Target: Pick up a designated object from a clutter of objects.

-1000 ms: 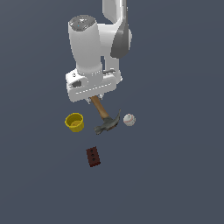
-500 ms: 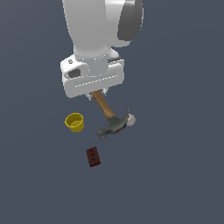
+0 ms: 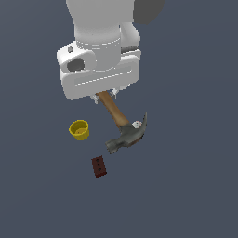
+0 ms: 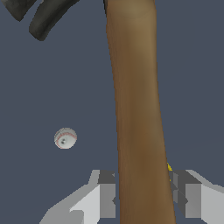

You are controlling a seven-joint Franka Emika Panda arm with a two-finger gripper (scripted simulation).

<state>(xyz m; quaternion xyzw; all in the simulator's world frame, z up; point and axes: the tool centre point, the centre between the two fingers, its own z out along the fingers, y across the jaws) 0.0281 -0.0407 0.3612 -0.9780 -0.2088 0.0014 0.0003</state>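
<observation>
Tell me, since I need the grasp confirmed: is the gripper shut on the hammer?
Shut on it: in the wrist view both fingers press the hammer handle's sides.

The hammer has a light brown wooden handle and a dark grey metal head. The cup is yellow. The block is dark red-brown with darker holes. The baseball is white with red stitching. The tool is white and grey, and the tabletop is slate blue-grey.
</observation>
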